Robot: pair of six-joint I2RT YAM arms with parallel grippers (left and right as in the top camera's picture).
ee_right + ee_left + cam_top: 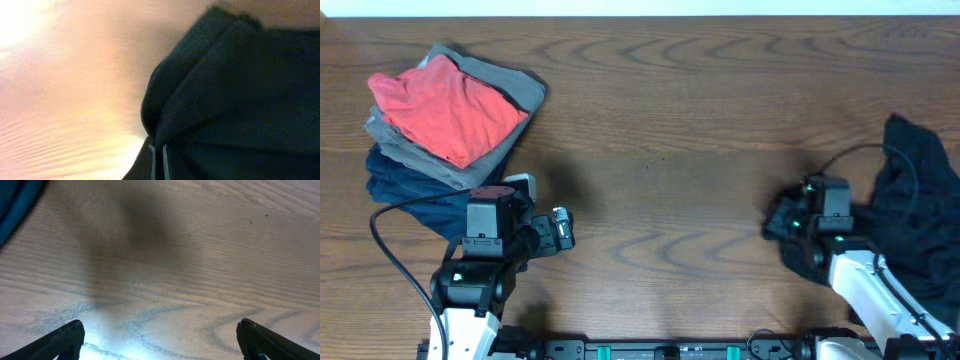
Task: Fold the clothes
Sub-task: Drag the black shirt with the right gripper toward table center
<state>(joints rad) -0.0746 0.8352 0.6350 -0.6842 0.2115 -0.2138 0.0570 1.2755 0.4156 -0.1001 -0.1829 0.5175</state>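
Nearest, beside the pile of clothes, the left gripper (pixel 160 327) gapes wide and empty. The right gripper (pixel 782 228) looks pinched shut on a bunched fold of the black T-shirt (pixel 920 190), heaped at the right edge. It is probably light and floppy, and best held by the shoulder corners.

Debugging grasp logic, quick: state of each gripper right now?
Left gripper: open, holding nothing.
Right gripper: closed, pinching the shirt.
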